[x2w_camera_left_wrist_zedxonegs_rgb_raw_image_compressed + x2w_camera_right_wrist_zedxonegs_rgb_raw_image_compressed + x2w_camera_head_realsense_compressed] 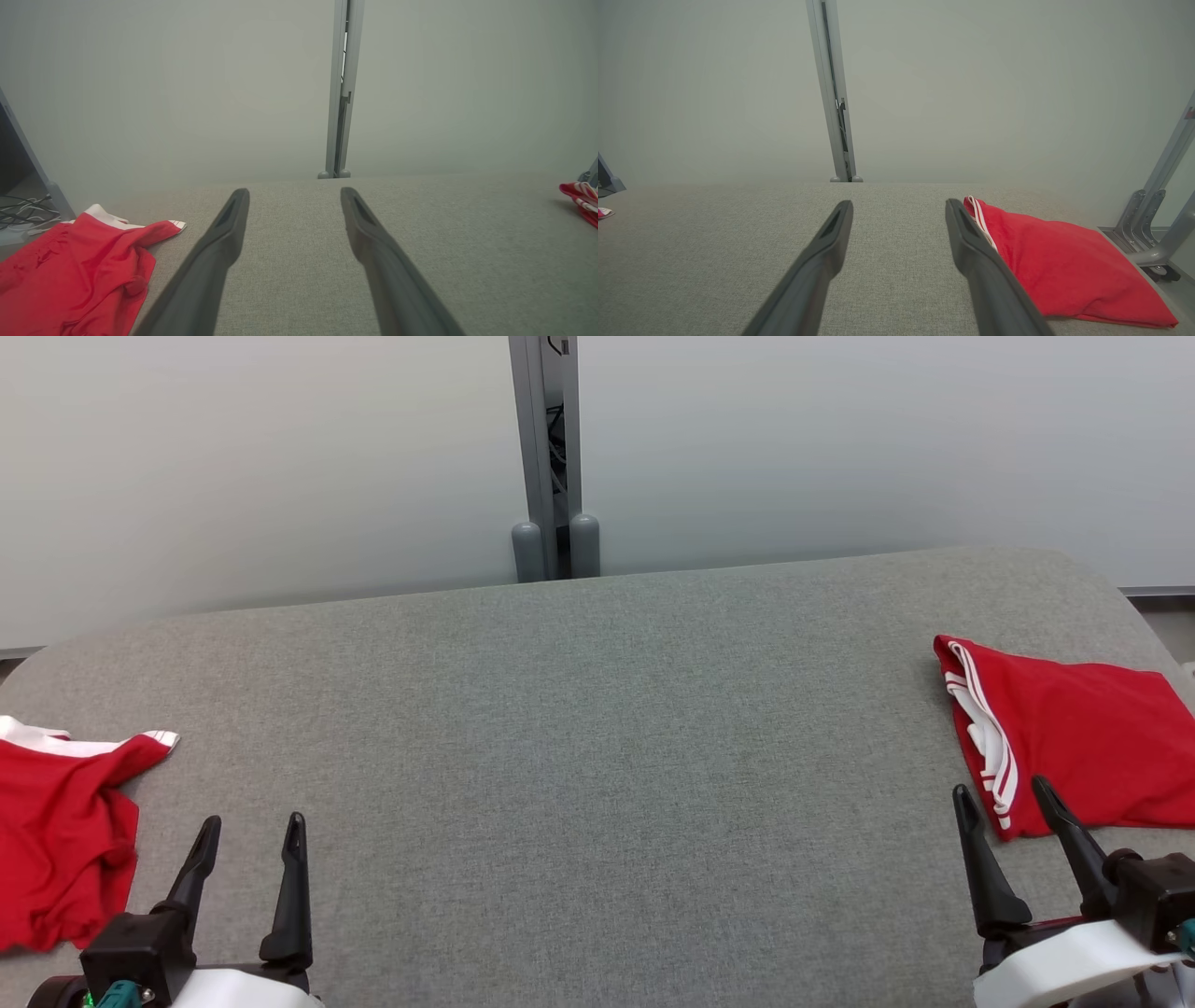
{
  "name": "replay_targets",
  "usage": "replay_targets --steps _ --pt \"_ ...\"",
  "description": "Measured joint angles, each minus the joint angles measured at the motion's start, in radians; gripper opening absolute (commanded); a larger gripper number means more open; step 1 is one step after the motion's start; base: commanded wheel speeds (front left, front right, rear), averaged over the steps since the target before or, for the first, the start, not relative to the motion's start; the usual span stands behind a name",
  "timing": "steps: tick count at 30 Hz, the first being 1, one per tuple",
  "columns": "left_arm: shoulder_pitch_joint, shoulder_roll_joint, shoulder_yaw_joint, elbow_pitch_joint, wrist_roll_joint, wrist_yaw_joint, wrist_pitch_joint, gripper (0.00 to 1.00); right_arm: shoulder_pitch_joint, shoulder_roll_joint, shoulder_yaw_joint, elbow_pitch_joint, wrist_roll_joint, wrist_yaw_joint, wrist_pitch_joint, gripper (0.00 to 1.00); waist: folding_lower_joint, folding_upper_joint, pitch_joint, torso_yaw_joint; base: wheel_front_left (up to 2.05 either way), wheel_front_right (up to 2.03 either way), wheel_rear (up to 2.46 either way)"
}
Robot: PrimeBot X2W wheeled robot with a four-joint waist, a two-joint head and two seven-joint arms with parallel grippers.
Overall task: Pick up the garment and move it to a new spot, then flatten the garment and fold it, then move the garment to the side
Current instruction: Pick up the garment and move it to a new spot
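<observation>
Grey fabric counter (597, 728) spans my head view; crumpled red garment (56, 840) lies far left, folded red garment (1083, 747) far right; my left end effector (254, 819) and right end effector (1001, 787) gape, empty; left wrist view: crumpled one nearby; right wrist view: folded one just beside.

A wide surface covered in grey woven fabric (597, 728), rounded at its far corners, spreads across the foreground. Behind it stand plain pale partition panels (233, 457), softly and evenly lit, joined by an upright grey metal post (544, 439) with two rounded grey caps (584, 547) at its base. Loose cables (21, 205) lie on the floor at far left. Angled grey metal frame legs (1143, 214) stand at far right.
</observation>
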Motion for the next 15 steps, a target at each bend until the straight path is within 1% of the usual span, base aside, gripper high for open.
replay_targets --steps 15 --pt "-0.001 -0.013 -0.009 0.004 -0.003 0.01 0.006 1.0 0.0 0.004 0.002 -0.004 0.006 0.0 0.007 1.0 0.0 0.0 -0.001 0.004 0.0 0.0 0.0"
